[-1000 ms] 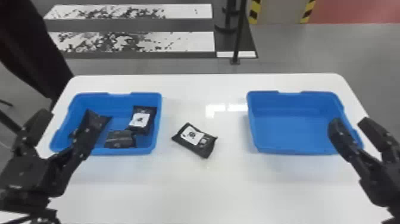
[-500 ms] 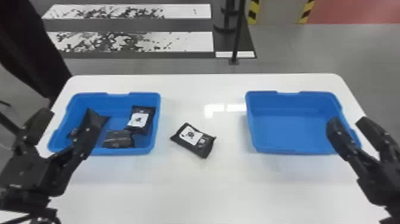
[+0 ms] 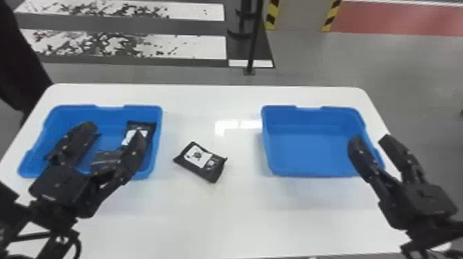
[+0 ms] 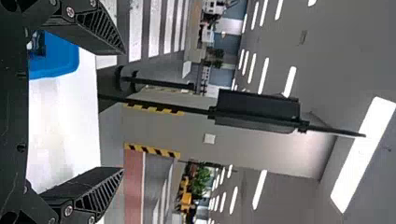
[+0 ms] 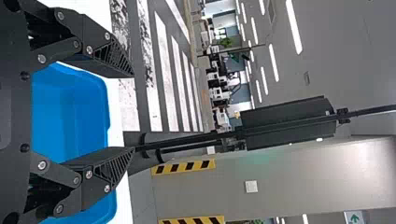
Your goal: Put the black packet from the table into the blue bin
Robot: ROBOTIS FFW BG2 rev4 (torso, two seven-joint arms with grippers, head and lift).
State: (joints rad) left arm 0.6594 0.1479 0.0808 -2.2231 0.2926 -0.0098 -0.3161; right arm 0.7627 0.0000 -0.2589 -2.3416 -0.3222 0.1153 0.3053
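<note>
Black packet (image 3: 200, 162) is lying on the bench (image 3: 241, 213), just left of frame centre, its long axis slanting upper left to lower right. Left claw (image 3: 114, 130), nearer, is being held open, packet lying rightward; right claw (image 3: 371, 138) likewise open.

White flat table (image 3: 241, 213): blue rectangular plastic left bin (image 3: 158, 137), on left; blue rectangular plastic right bin (image 3: 310, 148), on right; white-labelled black rectangular packet (image 3: 198, 155) between, nearer the left bin. In left bin: white-labelled black packet (image 3: 149, 130), right rear; dark flat packet (image 3: 105, 156), nearer the front. Behind table: slim black upright pole (image 3: 254, 38).
</note>
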